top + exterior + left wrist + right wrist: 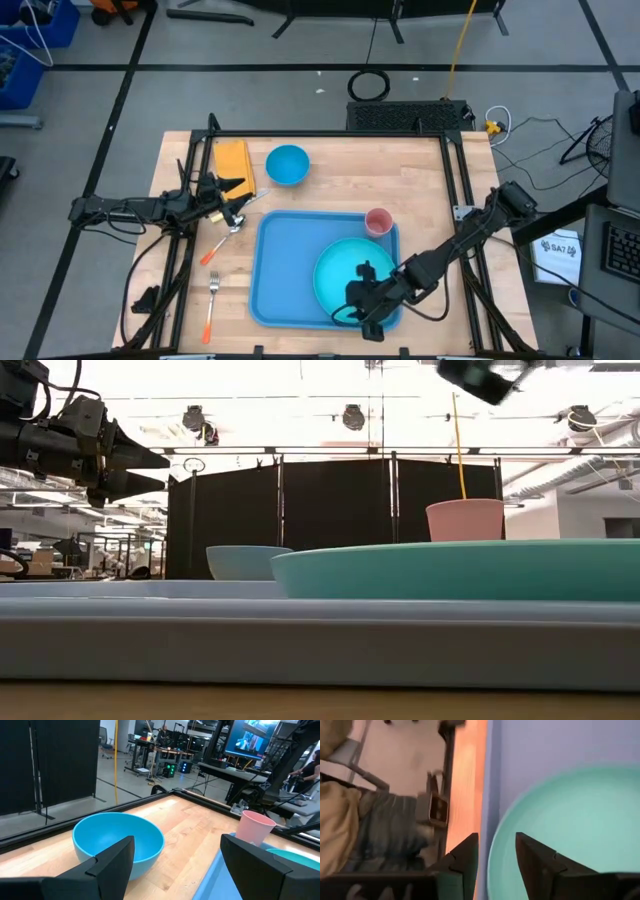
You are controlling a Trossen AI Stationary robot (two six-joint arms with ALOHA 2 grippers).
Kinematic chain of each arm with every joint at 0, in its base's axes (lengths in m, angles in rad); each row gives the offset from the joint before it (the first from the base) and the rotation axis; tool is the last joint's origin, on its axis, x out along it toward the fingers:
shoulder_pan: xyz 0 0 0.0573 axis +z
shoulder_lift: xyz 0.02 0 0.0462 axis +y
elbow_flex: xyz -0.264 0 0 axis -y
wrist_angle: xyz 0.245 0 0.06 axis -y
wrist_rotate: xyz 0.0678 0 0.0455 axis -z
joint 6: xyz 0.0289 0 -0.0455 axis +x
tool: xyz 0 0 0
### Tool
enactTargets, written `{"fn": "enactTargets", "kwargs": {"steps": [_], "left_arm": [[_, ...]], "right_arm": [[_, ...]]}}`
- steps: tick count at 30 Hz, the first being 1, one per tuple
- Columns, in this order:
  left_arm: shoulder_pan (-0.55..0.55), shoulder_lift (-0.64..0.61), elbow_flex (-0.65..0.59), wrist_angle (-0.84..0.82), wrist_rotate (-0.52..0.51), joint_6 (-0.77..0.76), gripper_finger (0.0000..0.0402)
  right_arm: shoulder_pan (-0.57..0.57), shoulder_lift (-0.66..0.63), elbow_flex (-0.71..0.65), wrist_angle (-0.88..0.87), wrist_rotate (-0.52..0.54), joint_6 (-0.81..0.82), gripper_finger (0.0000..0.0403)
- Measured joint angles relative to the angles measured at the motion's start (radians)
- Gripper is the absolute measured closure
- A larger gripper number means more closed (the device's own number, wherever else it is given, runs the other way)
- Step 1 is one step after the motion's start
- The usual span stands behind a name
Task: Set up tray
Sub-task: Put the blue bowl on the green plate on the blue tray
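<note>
Fingers parted narrowly, right gripper (pixel 362 304) is above the teal plate; left gripper (pixel 236 197) gapes wide, empty. Stiff, light, slick tray (pixel 283 270): grip its rim.

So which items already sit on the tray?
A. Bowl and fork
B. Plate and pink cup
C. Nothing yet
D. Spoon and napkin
B: the high view shows the plate and the pink cup inside the tray; the bowl, fork and spoon lie on the table outside it.
</note>
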Motion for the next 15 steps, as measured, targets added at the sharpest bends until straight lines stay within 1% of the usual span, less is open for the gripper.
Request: {"fn": "enactTargets", "kwargs": {"steps": [5,8,11,15], "left_arm": [[0.000,0.000,0.000,0.000,0.001,-0.009,0.0100],[0.000,0.000,0.000,0.000,0.003,-0.061,0.0100],[0.000,0.000,0.000,0.000,0.035,-0.122,0.0101],[0.021,0.003,0.007,-0.012,0.047,-0.229,0.0101]], "right_arm": [[-0.057,0.000,0.000,0.120,0.092,-0.215,0.0283],[-0.105,-0.009,0.000,0.145,0.174,-0.324,0.0284],[-0.156,-0.020,0.001,0.144,0.225,-0.402,0.0284],[-0.235,-0.053,0.000,0.128,0.225,-0.479,0.0286]]}}
